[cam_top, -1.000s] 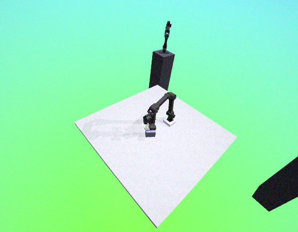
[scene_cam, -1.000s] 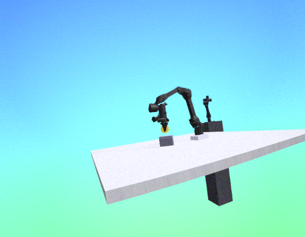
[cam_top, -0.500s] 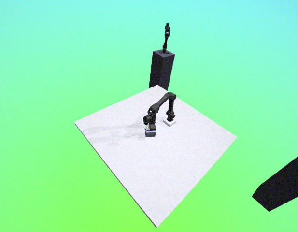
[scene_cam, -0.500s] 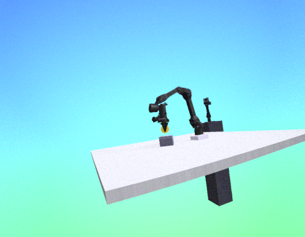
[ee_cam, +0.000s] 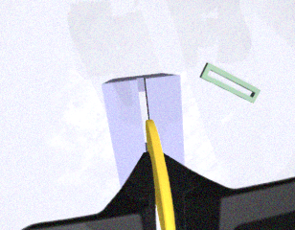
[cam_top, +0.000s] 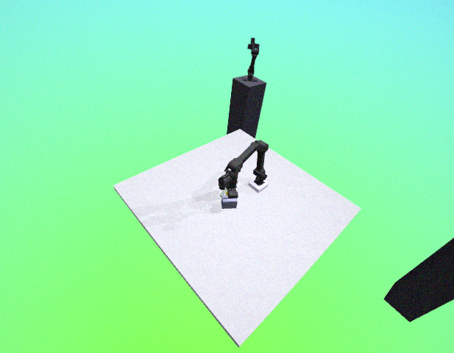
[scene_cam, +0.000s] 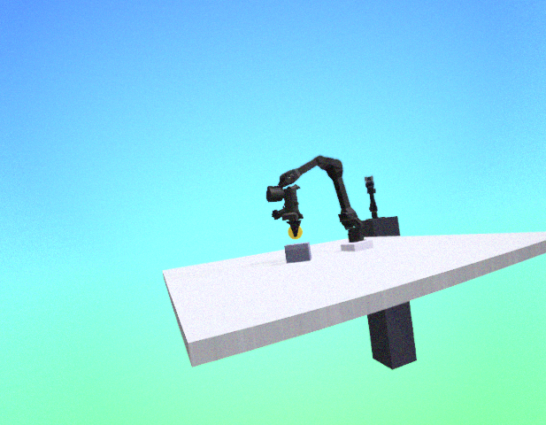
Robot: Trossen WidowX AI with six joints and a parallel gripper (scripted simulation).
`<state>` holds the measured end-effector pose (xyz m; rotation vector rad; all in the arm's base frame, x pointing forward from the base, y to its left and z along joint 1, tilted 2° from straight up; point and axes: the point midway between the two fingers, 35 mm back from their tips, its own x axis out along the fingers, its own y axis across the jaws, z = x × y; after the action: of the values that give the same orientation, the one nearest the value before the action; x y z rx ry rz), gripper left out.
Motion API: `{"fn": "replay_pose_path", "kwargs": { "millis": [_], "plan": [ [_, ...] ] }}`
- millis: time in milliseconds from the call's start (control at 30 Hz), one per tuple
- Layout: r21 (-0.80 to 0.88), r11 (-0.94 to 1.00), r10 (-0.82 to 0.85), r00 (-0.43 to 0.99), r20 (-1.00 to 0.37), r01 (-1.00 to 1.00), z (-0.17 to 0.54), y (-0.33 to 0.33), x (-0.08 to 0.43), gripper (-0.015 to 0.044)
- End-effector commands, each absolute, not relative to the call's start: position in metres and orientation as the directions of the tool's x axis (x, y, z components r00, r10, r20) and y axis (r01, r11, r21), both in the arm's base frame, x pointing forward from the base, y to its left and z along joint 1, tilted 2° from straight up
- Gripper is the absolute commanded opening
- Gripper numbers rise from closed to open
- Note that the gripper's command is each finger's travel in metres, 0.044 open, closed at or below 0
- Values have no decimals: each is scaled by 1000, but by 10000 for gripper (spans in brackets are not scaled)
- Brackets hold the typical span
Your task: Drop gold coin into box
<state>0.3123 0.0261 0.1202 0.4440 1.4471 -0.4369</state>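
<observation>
From the wrist view I start at the left, where bare white table (ee_cam: 37, 144) fills the frame. Toward the centre stands the grey box (ee_cam: 124, 125), seen from above and slightly tilted in perspective, its dark slot (ee_cam: 147, 98) running from 12 to 6 o'clock down the middle of the lid. The coin (ee_cam: 158, 168) is edge-on to me, a thin yellow arc rising out of my gripper (ee_cam: 159, 201) at 6 o'clock. Its upper tip sits over the middle of the slot and looks lined up with it. The fingers are pinched tight on the coin, one dark pad (ee_cam: 128, 192) on each face. Further right, at about 2 o'clock from the box and apart from it, the green holder (ee_cam: 230, 81) lies flat on the table with nothing standing in it.

In the exterior view, reading left to right, I see the table edge (scene_cam: 226, 338), then the box (scene_cam: 297, 252) on the surface, with the coin (scene_cam: 295, 233) hanging directly above it at 12 o'clock, clear of the lid, with a visible gap between. The gripper (scene_cam: 295, 227) points straight down over it. To the right the arm arches back to its base plate (scene_cam: 356, 245).

The top view shows the same stack small: gripper (cam_top: 229, 188) over box (cam_top: 229, 202), coin only a yellow speck.
</observation>
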Motion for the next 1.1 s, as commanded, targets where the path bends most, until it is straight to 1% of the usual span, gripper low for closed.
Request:
{"fn": "replay_pose_path", "kwargs": {
  "millis": [0, 1067],
  "plan": [
    [25, 841, -17, 72, -997, 541, 117, 26, 311, 0],
    [24, 845, -17, 72, -997, 534, 106, 26, 312, 0]
  ]
}}
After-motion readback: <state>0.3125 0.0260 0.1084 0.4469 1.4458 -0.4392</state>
